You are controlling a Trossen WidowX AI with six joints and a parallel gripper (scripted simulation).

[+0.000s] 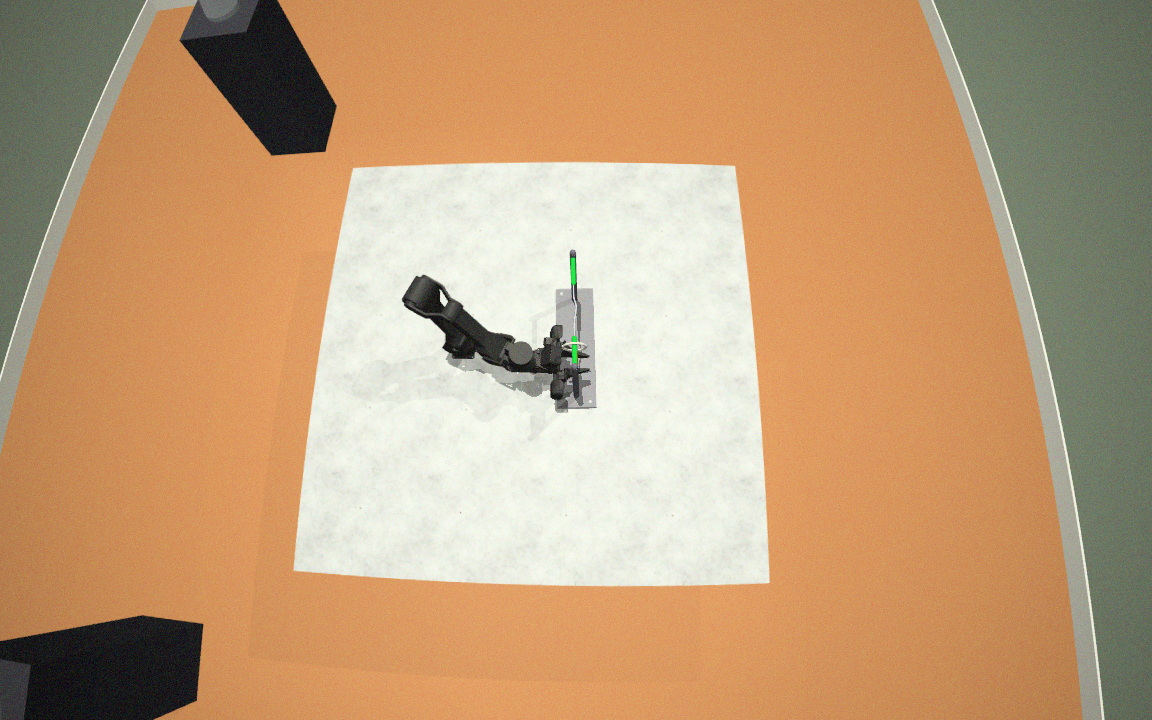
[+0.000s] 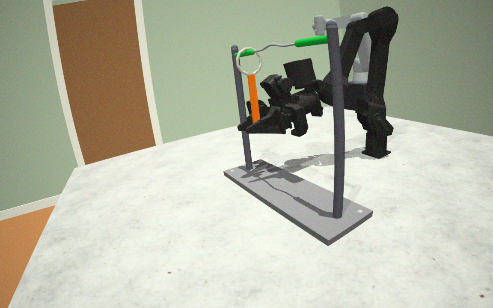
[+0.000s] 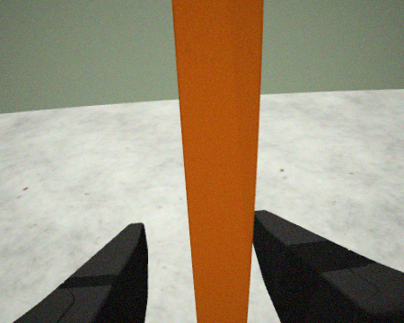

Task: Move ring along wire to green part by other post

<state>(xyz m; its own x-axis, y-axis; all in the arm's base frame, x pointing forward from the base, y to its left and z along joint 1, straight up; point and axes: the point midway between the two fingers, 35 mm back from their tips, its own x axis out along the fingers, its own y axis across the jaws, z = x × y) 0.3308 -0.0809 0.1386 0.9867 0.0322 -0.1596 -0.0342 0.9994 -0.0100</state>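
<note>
A white ring (image 2: 238,60) (image 1: 576,341) hangs on the green part (image 2: 246,54) of the wire next to the thinner far post (image 2: 242,126). Its orange handle (image 2: 253,97) (image 3: 216,126) hangs straight down. My gripper (image 2: 250,123) (image 3: 199,230) (image 1: 574,367) is open with one finger on each side of the handle's lower end. In the wrist view there is a gap at the left finger, and the right finger sits against the handle's edge. The thin grey wire (image 2: 275,45) bends across to the other green part (image 2: 309,41) (image 1: 572,268) at the thicker near post (image 2: 337,134).
Both posts stand on a grey base plate (image 2: 309,214) (image 1: 586,304) on the marbled table top. The arm's base (image 2: 374,145) stands behind the frame. Two black pedestals are on the orange floor.
</note>
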